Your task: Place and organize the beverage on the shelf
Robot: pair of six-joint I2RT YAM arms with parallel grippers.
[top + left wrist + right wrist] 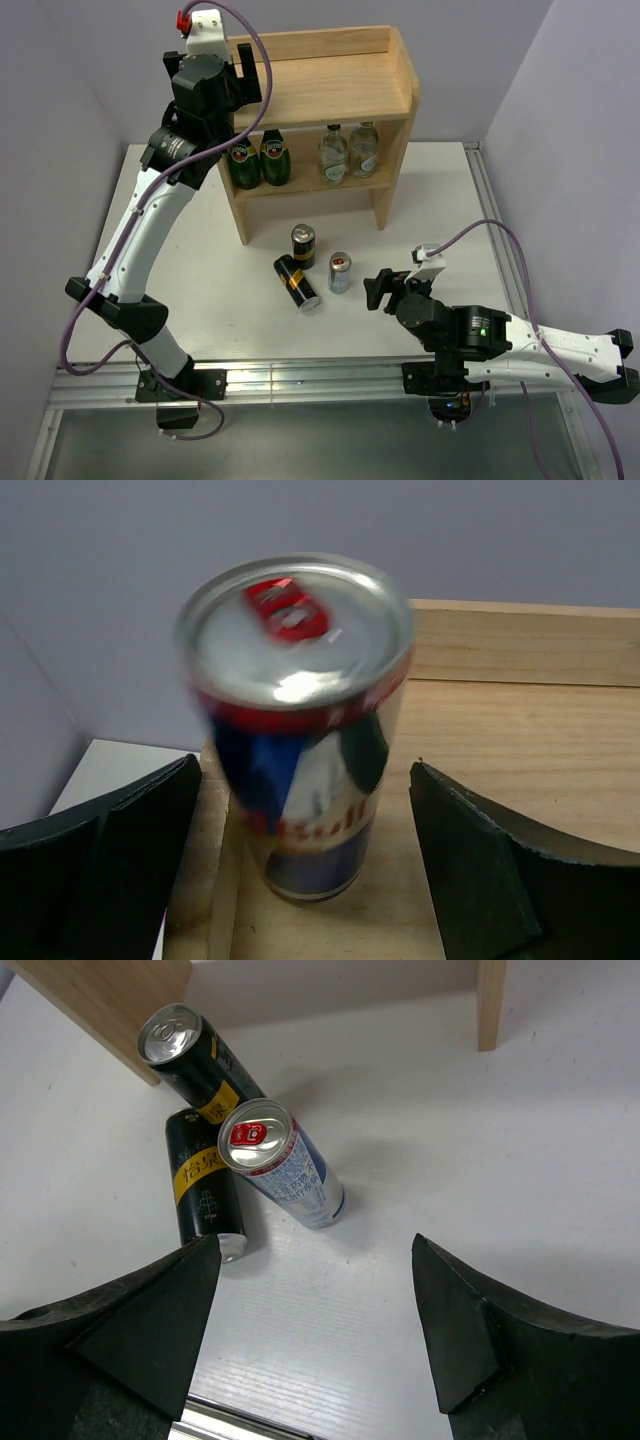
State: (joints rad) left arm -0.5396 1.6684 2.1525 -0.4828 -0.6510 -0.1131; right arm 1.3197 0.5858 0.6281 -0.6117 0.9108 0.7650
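Note:
A blue-and-silver can (300,730) stands upright at the left end of the shelf's top board (520,750), close to the raised rim. My left gripper (305,770) is open around it, with a gap on each side. In the top view that gripper (240,70) hides the can. On the shelf (330,85), the lower tier holds two clear bottles (348,150). On the table lie another blue-and-silver can (285,1165) and two black-and-gold cans, one upright (195,1060), one on its side (205,1185). My right gripper (315,1300) hovers open and empty to the right of them.
Two green glass bottles (259,159) stand at the left of the lower tier. The shelf's right leg (490,1005) rises beyond the cans. A metal rail (320,380) runs along the table's near edge, and walls close in on both sides.

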